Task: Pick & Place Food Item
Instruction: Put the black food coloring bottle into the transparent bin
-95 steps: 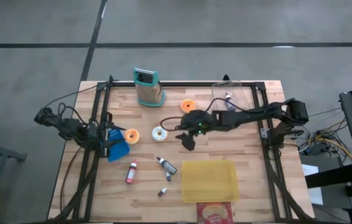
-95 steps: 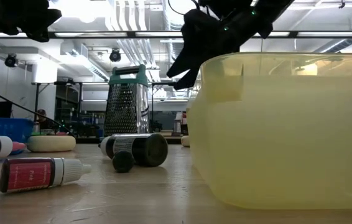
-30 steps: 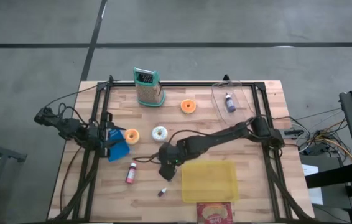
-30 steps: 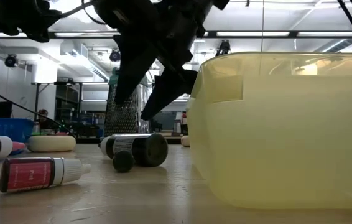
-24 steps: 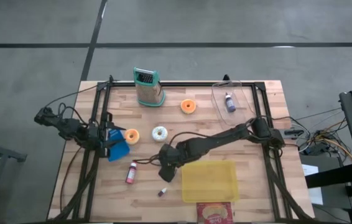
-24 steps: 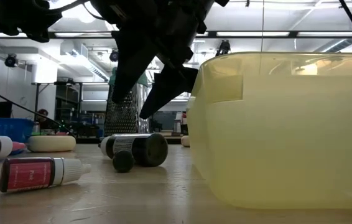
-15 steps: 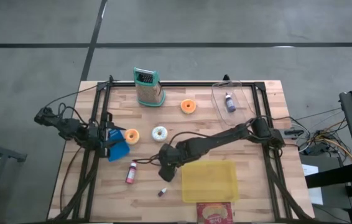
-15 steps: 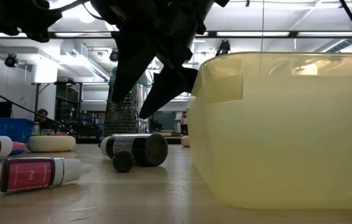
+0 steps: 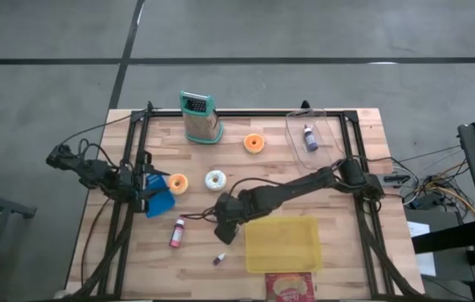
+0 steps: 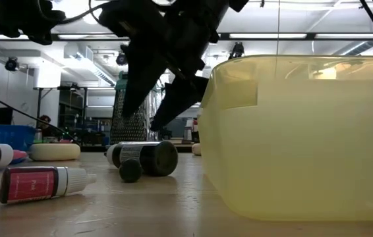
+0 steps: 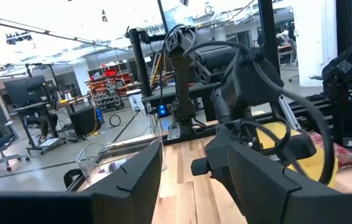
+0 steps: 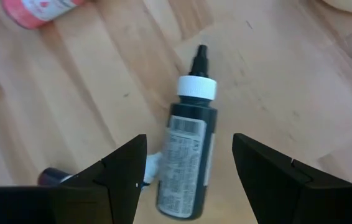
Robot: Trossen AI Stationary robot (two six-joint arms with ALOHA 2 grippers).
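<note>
My right gripper [image 12: 188,142] hangs open just above a black squeeze bottle [image 12: 187,158] with a white collar and black nozzle. The bottle lies on its side on the wooden table, and one finger stands on each side of it without touching. In the low view the fingers [image 10: 130,105] slant down over the bottle [image 10: 143,158]. In the high view the gripper [image 9: 225,225] covers the bottle. My left gripper [image 9: 147,186] waits open at the table's left edge, level, beside a blue piece [image 9: 160,202]. Three donuts lie farther back: orange [image 9: 178,184], white [image 9: 215,179] and orange [image 9: 255,143].
A yellow tub [image 9: 282,244] stands right of the right gripper, near the front. A red bottle [image 9: 176,232] and a small dropper bottle [image 9: 219,259] lie close by. A grater [image 9: 199,117] and a clear bin [image 9: 313,134] holding a purple bottle stand at the back. A red packet [image 9: 289,287] sits at the near edge.
Over the last second nothing has visibly changed: my right gripper hovers open over the black bottle. About three seconds ago it was near the table's middle. Since then it has come toward the near edge and the left, and has gone lower.
</note>
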